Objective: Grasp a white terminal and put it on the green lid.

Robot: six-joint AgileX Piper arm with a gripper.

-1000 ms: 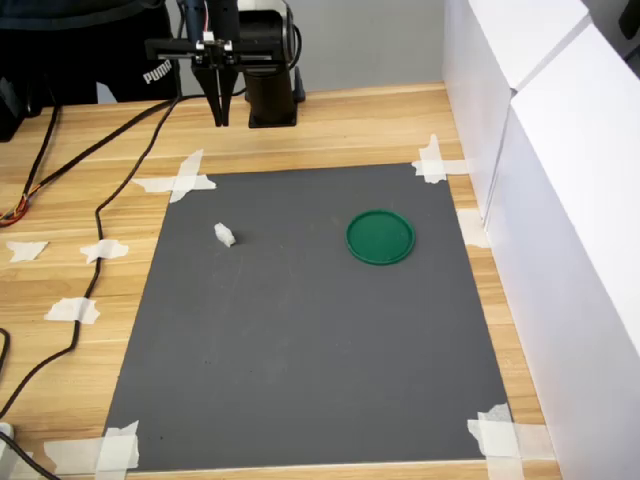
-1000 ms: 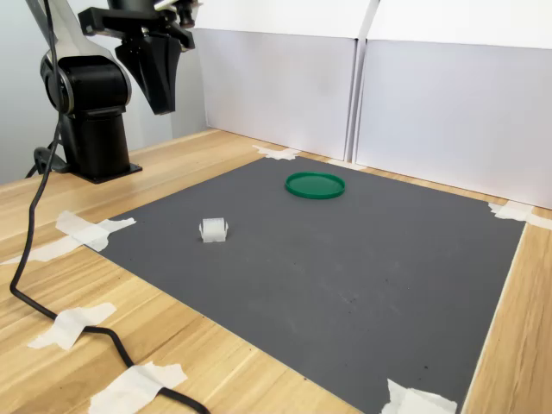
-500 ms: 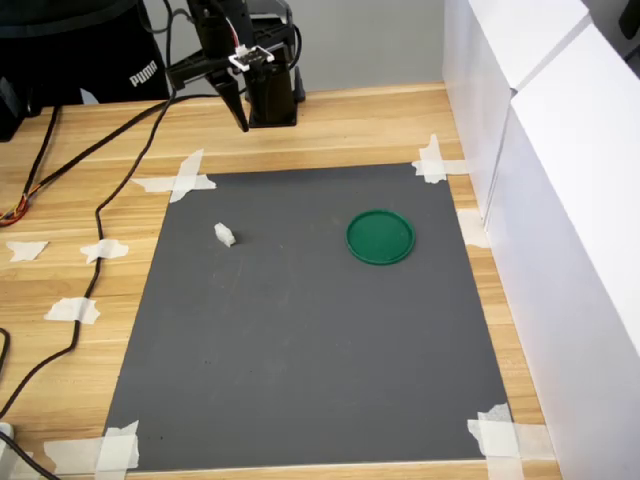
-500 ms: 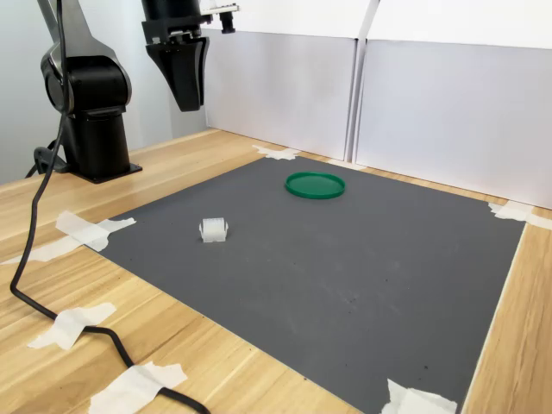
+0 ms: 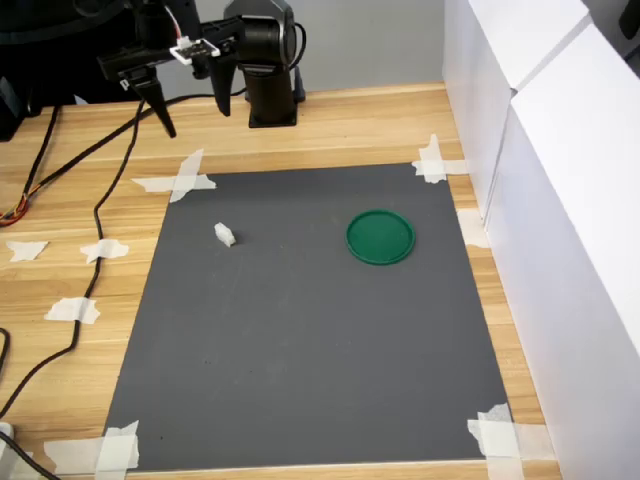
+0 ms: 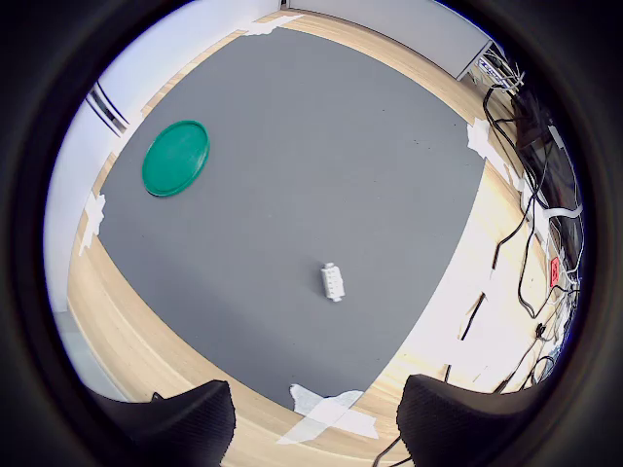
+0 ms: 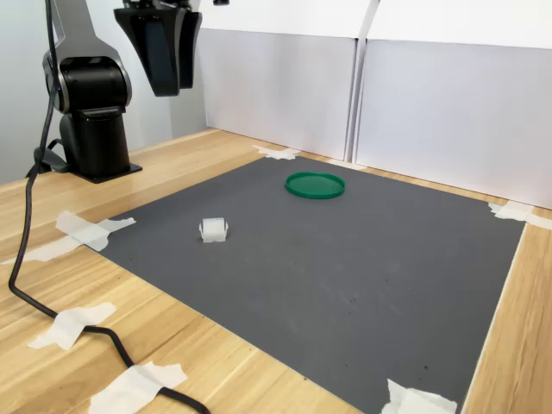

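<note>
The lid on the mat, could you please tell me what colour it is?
The lid is dark green, clearest in the first exterior view.

The arm holds its gripper high, fingers spread apart and empty, pointing downward.

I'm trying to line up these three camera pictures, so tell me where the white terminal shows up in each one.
First exterior view: the white terminal lies on the gray mat, toward the first exterior view's left.
Wrist view: the white terminal lies on the mat near its taped corner.
Second exterior view: the white terminal lies toward the second exterior view's left.
Shared landmark: the green lid, apart from it on the same mat.
</note>
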